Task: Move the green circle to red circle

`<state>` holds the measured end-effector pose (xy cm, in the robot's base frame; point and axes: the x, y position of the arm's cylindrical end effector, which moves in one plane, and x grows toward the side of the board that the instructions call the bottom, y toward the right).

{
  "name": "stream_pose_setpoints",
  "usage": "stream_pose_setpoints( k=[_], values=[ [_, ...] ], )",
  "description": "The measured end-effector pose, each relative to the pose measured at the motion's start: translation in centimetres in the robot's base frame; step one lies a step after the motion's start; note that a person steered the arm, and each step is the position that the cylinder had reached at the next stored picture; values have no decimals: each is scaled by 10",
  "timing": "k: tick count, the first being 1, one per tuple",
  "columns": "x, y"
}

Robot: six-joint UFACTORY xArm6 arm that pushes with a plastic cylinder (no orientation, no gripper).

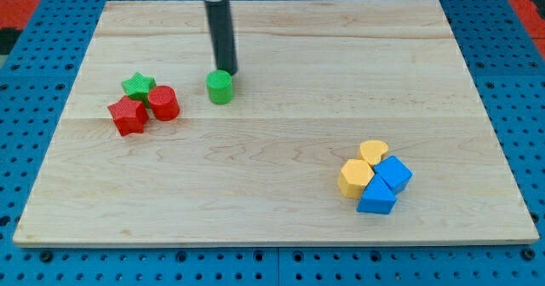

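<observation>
The green circle stands on the wooden board left of the middle, in the upper half. The red circle lies to its left and slightly lower, a short gap apart. My tip is at the green circle's upper right edge, touching or nearly touching it. The dark rod rises from there to the view's top.
A green star and a red star sit against the red circle on its left. At lower right, a yellow heart, a yellow hexagon, a blue cube-like block and a blue triangle form a cluster.
</observation>
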<state>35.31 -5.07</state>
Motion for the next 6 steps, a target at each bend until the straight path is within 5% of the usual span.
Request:
stream_pose_setpoints(
  k=[2, 6],
  values=[
    [9, 34],
    [20, -47]
  ],
)
